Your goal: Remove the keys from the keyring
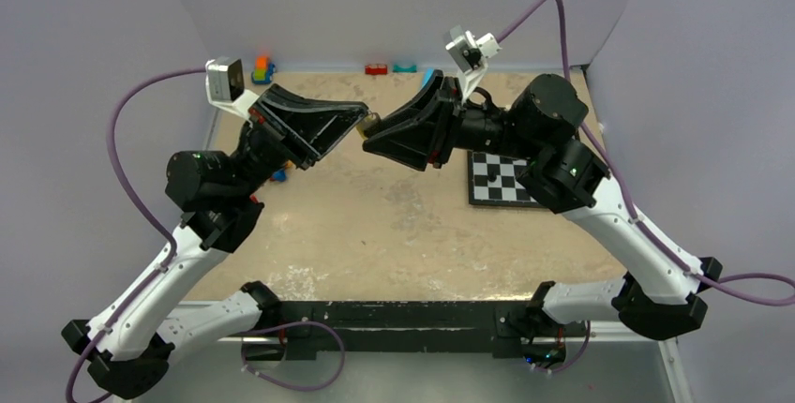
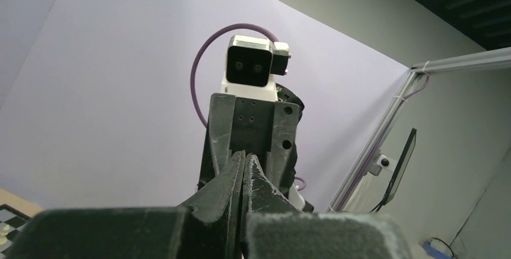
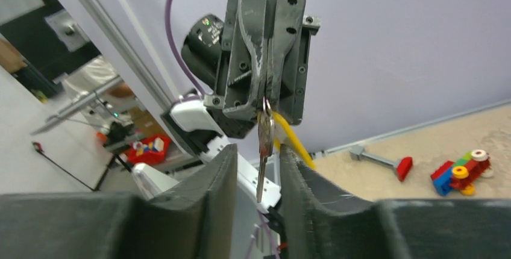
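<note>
Both grippers meet in mid-air above the table. In the right wrist view my left gripper (image 3: 266,93) is shut, and the keyring (image 3: 265,102) shows as a small loop at its fingertips. A silver key blade (image 3: 263,150) hangs straight down from it, with a yellow piece (image 3: 292,143) slanting beside it. My right gripper (image 3: 256,158) is open, its fingers on either side of the hanging blade and not touching it. From above, the left gripper (image 1: 359,120) and right gripper (image 1: 371,138) are tip to tip, with the key (image 1: 370,122) barely visible. The left wrist view shows its fingertips (image 2: 236,171) pressed together.
A checkerboard (image 1: 502,178) lies under the right arm. Toy blocks (image 1: 262,70), a red block (image 1: 376,69), a teal block (image 1: 405,67) and a light-blue cylinder (image 1: 427,75) lie along the back wall. A red-tipped grey piece (image 3: 379,161) lies on the table.
</note>
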Robot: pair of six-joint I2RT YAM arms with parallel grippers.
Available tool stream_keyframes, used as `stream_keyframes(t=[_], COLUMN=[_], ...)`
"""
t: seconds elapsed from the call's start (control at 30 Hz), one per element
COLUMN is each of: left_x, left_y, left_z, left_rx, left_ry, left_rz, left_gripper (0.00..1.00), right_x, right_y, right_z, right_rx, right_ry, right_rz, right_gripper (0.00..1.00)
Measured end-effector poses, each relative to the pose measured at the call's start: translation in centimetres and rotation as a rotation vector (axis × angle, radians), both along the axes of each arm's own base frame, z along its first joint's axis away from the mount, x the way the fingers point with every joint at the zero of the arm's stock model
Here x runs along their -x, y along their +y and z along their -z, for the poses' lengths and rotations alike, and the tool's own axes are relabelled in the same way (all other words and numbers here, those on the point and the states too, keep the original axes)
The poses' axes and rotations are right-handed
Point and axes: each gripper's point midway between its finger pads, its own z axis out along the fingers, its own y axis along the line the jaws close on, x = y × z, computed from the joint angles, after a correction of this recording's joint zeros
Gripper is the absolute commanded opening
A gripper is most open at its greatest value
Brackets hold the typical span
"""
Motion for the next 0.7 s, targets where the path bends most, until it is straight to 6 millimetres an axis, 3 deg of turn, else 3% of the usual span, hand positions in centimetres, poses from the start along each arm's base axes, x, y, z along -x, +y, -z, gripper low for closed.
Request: stream_keyframes(t=[0.13, 0.3, 0.4, 0.7], left_x=[-0.5, -0.9, -0.9, -0.6], left_y=[-0.3, -0.6, -0.6, -0.7], left_z=[0.6, 1.2, 1.3, 1.4], left_rx=[-0.019, -0.043, -0.048, -0.061], left_ry=[0.025, 0.037, 0.037, 0.031], left_rz=[-0.008, -0.015, -0.014, -0.007], left_gripper=[0.00, 0.00, 0.00, 0.00], right_x=[-0.2, -0.3, -0.2, 0.1], right_y=[0.2, -0.3, -0.6, -1.2], right_z=[1.5, 1.5, 0.8, -0.4], right_rx=[0.059, 0.083, 0.073, 0.057], right_ry=[0.010, -0.002, -0.024, -0.062], right_rz=[0.010, 0.037, 0.044, 0.051], right_gripper=[0.70, 0.73, 0.68, 0.39])
